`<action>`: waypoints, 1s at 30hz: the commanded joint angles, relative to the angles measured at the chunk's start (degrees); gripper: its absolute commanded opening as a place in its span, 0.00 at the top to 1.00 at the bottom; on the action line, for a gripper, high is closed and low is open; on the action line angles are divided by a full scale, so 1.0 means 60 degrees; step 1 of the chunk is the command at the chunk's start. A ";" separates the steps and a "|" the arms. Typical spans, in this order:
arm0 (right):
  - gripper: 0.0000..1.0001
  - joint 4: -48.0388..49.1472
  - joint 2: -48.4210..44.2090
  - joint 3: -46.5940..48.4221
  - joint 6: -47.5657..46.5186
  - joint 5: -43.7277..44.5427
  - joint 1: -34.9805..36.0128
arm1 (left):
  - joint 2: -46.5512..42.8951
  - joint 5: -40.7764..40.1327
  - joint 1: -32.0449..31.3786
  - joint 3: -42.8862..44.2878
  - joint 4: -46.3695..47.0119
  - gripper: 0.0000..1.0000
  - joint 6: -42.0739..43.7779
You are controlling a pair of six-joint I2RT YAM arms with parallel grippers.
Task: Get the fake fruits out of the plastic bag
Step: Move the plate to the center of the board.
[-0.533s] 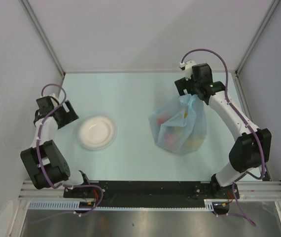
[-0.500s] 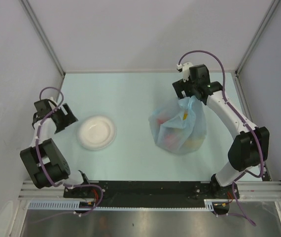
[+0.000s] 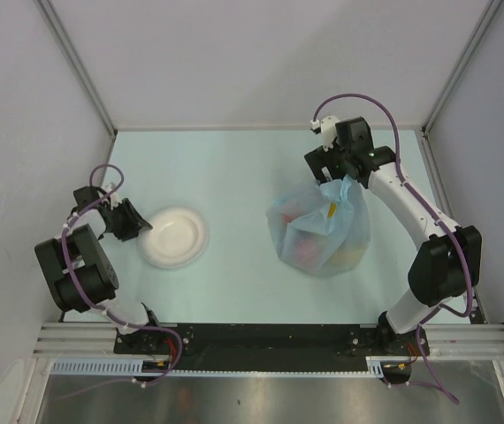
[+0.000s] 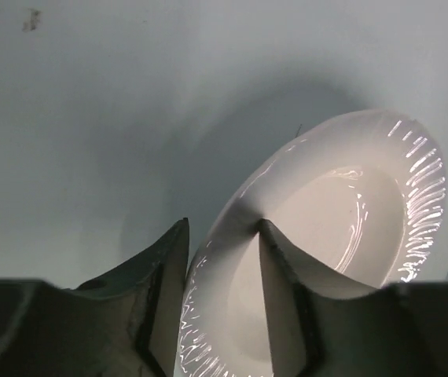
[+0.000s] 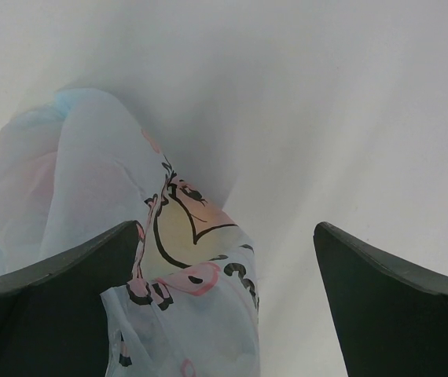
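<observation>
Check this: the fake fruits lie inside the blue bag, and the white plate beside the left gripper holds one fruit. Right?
No: the white plate holds no fruit, as the left wrist view shows. The fake fruits do lie inside the blue bag, and the plate is beside the left gripper.

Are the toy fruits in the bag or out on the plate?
In the bag. Red and yellow fake fruits show through the plastic bag, and the plate holds nothing.
</observation>
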 commanded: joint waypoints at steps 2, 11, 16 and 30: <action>0.00 -0.0022 -0.0136 0.0085 -0.0270 -0.0169 0.0082 | 0.0765 0.1435 0.0077 0.0441 0.0005 0.80 0.0784; 0.00 -0.0095 -0.0092 -0.0018 -0.0431 -0.0096 0.0096 | 0.1132 0.3312 -0.0391 0.0221 -0.0550 1.00 0.2351; 0.00 -0.0095 -0.0048 -0.0092 -0.0577 -0.0081 0.0096 | 0.1132 0.3094 -0.2118 0.0353 -0.1093 1.00 0.4123; 0.00 -0.0052 -0.0531 -0.0238 -0.0621 0.0036 0.0008 | 0.2655 0.2361 -0.6967 0.1627 -0.1036 1.00 0.5019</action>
